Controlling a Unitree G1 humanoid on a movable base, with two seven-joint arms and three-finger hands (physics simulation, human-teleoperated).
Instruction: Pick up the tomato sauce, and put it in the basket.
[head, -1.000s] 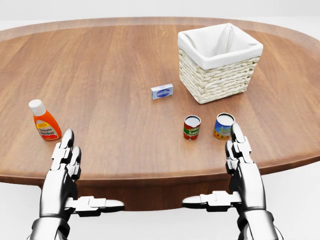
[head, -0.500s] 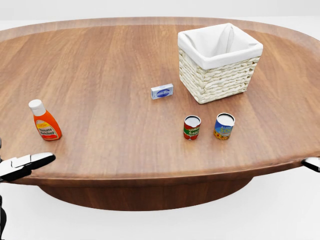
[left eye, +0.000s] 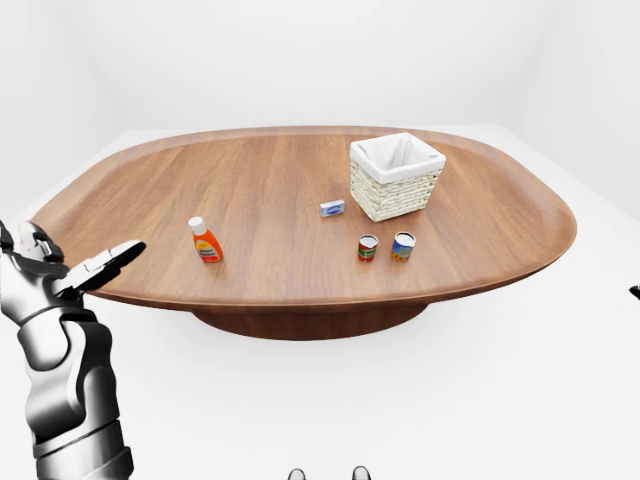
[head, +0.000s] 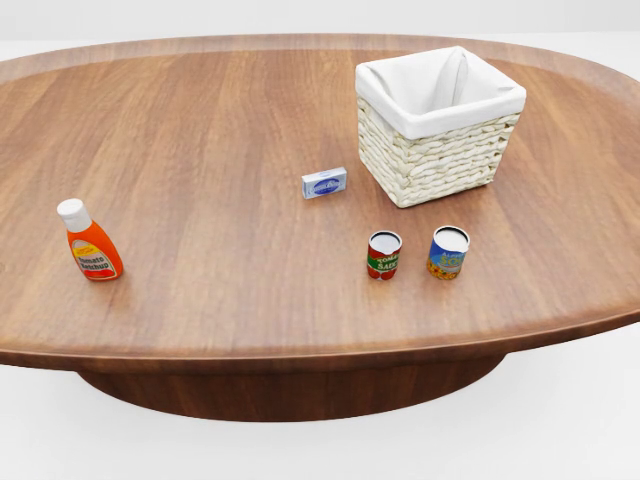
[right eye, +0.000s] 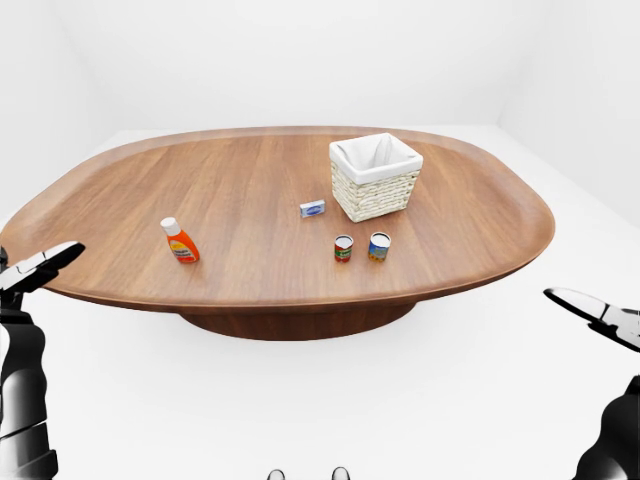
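Wood-grain brown desk (head: 220, 130), large oval top with a raised rim, on a dark central pedestal; it fills most of the head view. Room around it is plain white: white floor, white walls, no markings.

Tomato sauce can (head: 384, 254): red and green label, pale lid, upright on the desk, lower centre-right of the head view. Nothing touches it. Just beside it to the right, apart from it, a blue-and-yellow can (head: 448, 251), also upright.

Basket (head: 438, 124): woven pale wicker with white cloth liner, upper right of the head view, standing above the two cans and clear of them. No contents visible in the part of the liner that shows.

Small blue-and-white box (head: 324, 183) lies flat at frame centre, left of the basket. Orange ketchup bottle (head: 89, 241) with white cap stands upright near the left edge, well apart from the rest.

No arms in the head view. Left hand (left eye: 70, 270) appears at lower left of the left-eye view, beside the desk's near-left rim, off the surface; fingers extended and spread, holding nothing. Right hand (right eye: 600, 315) shows at the right edge of the right-eye view, off the desk's right side; one finger points straight out, hand only partly in frame, nothing held.
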